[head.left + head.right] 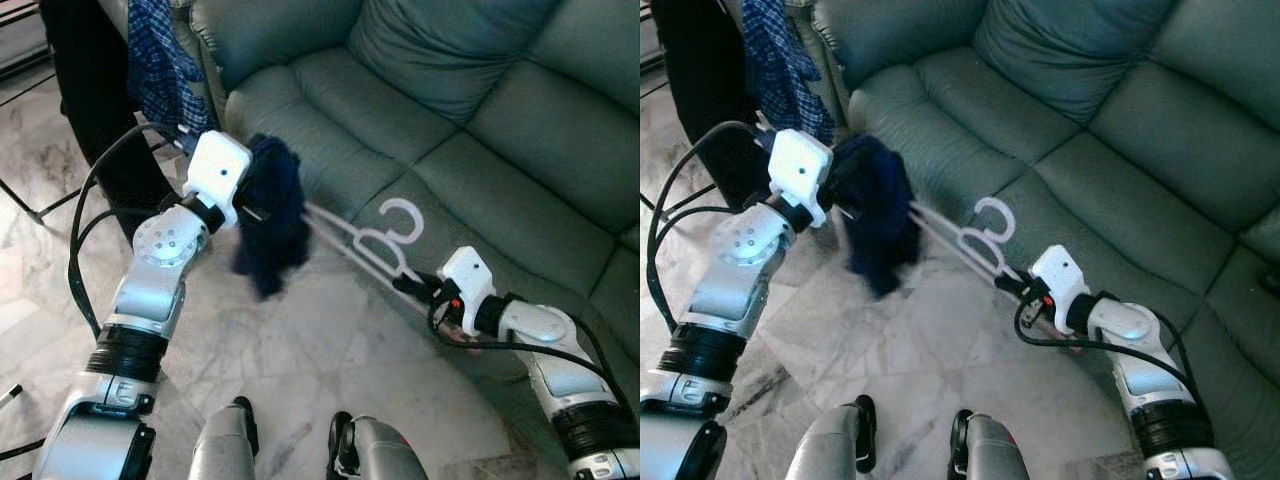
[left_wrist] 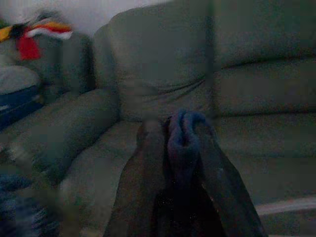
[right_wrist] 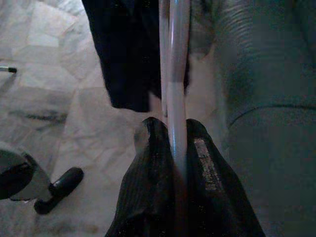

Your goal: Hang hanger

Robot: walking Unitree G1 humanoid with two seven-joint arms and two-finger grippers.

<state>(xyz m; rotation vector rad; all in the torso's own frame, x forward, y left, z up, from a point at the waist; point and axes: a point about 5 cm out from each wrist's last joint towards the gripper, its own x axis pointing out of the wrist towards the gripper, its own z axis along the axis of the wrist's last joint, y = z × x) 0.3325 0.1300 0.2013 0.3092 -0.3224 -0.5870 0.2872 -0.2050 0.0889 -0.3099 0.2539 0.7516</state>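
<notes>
A white plastic hanger [image 1: 385, 245] is held out level in front of the sofa, its hook [image 1: 403, 215] pointing up toward the seat. My right gripper [image 1: 412, 287] is shut on one end of it; the right wrist view shows the hanger's bar [image 3: 177, 89] clamped between the black fingers [image 3: 207, 168]. A dark navy garment [image 1: 272, 215] hangs beside the hanger's other end. My left gripper [image 1: 258, 205] is shut on that garment, and the left wrist view has blue cloth [image 2: 182, 136] pinched between its fingers [image 2: 148, 148].
A grey-green leather sofa [image 1: 450, 120] spans the background. A blue checked shirt [image 1: 160, 60] hangs at the far left by a dark stand [image 1: 90, 90]. Marble floor [image 1: 300, 350] lies below, with my own legs [image 1: 290, 445] at the bottom edge.
</notes>
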